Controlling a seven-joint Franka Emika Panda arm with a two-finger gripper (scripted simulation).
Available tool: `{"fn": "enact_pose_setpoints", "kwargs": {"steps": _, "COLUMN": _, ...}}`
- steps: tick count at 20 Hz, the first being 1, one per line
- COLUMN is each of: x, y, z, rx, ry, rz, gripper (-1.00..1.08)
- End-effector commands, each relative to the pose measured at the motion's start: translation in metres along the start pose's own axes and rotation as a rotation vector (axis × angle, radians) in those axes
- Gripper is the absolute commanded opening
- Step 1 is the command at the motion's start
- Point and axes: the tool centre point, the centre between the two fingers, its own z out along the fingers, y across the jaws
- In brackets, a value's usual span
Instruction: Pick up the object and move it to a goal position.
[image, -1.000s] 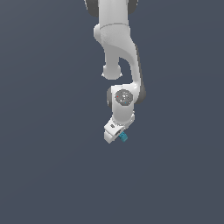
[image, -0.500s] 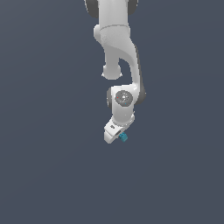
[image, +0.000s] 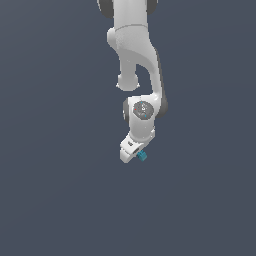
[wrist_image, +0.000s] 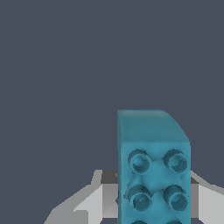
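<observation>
Gripper (image: 136, 153) clamped on object (image: 142, 156); teal studded block sits between fingers, protruding past fingertips toward exterior view's right. Wrist view: object (wrist_image: 153, 168) fills foreground, long axis along finger direction, round studs facing camera, grey fingers (wrist_image: 89, 203) flanking. Block carried clear of ground. Goal position not visible. No brand, label or legible writing

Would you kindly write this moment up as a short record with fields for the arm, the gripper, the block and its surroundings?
arm: white Panda arm, reaching down from the top of the exterior view
gripper: gripper at the arm's low end, tilted, shut on the block
block: teal-blue studded block, seen between the fingers in the wrist view; small next to the gripper
surroundings: plain dark grey background; no goal marker visible
</observation>
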Motion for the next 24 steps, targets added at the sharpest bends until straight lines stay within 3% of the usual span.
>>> {"fn": "enact_pose_setpoints", "kwargs": {"steps": 1, "x": 0.004, "y": -0.003, "z": -0.011, "rx": -0.002, "ry": 0.002, "rz": -0.001, "gripper": -1.0}}
{"fn": "enact_pose_setpoints", "kwargs": {"steps": 24, "x": 0.074, "y": -0.07, "z": -0.204, "rx": -0.001, "ry": 0.002, "rz": -0.002, "gripper": -1.0}}
